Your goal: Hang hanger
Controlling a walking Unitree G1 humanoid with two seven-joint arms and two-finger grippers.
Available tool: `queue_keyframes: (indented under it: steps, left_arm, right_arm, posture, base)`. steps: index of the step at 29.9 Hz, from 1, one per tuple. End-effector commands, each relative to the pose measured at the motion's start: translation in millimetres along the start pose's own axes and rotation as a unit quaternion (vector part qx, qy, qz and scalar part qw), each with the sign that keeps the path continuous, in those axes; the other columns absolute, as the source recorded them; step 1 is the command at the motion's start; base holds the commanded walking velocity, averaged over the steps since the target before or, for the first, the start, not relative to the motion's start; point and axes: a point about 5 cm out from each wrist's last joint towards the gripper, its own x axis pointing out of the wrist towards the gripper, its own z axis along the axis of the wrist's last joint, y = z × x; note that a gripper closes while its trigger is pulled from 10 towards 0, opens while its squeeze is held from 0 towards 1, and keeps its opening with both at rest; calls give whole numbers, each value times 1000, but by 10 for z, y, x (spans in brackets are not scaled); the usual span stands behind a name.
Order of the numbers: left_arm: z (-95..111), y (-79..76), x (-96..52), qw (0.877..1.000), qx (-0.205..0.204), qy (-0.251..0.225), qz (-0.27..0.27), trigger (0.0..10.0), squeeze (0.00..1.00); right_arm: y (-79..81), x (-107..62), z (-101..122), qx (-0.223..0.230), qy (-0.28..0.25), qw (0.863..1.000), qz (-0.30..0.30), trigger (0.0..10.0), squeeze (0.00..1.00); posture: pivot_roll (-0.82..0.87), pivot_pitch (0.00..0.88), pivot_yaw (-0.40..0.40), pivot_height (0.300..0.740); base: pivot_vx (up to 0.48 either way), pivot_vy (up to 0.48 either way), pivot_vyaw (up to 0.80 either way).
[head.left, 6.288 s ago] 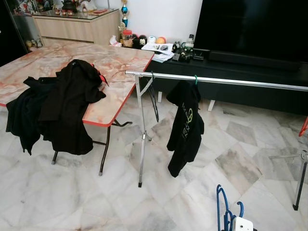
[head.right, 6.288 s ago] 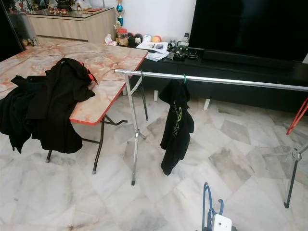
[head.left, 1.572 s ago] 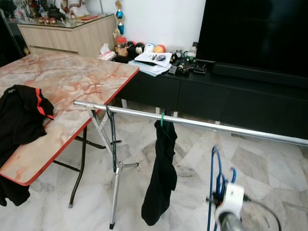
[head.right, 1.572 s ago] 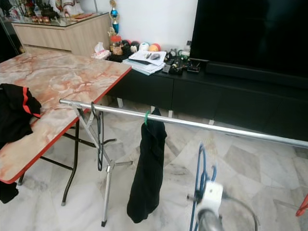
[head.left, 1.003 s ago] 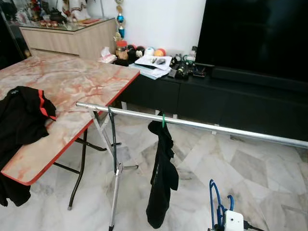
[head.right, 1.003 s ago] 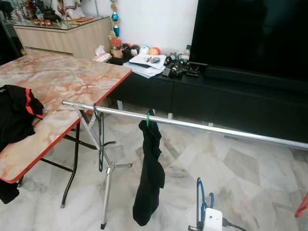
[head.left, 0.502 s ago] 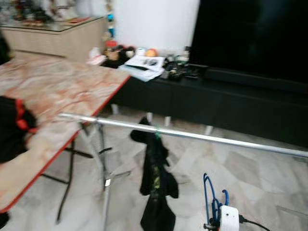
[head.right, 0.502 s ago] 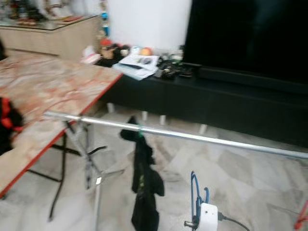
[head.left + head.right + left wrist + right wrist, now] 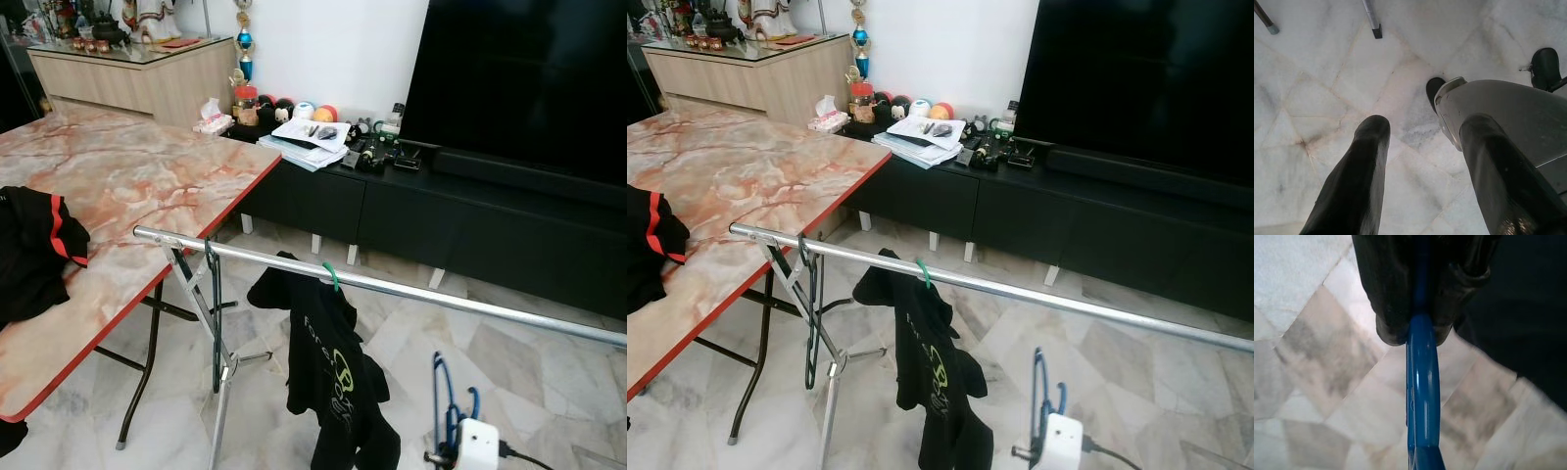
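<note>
While the right gripper [image 9: 1414, 328] pinches a blue hanger [image 9: 1421, 396], marble floor [image 9: 549, 372] spreads below.

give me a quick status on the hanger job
Right claw shut on blue hanger, held below the rail. Left claw open, idle over floor. Black t-shirt on green hanger already hangs on rail; bare stretch beside it.

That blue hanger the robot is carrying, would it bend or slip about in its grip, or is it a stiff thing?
Probably stiff: the blue hanger keeps its thin curved shape while the right pincer is clamped on it. It looks glossy and rounded, so it might swivel between the fingers. It is likely light, just a slim frame standing upright without sagging below the metal rail.
</note>
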Motion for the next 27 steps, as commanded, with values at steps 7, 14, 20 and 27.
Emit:
queue_keyframes:
  steps: [7, 14, 20, 27]
  left_arm:
    - [-125, -109, -3, 1000, 1, 24, -21, 10000, 0]
    - [-123, -103, -3, 1000, 2, 23, -19, 10000, 0]
    - [-125, -98, -4, 1000, 2, 23, -19, 10000, 0]
    - [-122, -93, -4, 1000, 9, 22, -18, 10000, 0]
  right_arm:
    - [13, 47, 377, 68, -96, 992, -48, 10000, 0]
    - [-85, 58, 545, 127, -131, 979, -87, 10000, 0]
    - [-115, 52, 585, 126, -142, 976, -107, 10000, 0]
    - [-98, 45, 918, 86, -214, 967, -111, 10000, 0]
  posture:
    - [26, 0, -37, 740]
    - [24, 0, -38, 740]
    - [19, 0, -35, 740]
    - [13, 0, -33, 740]
  base:
    - [0, 0, 0]
    - [0, 0, 0]
    - [0, 0, 0]
    - [0, 0, 0]
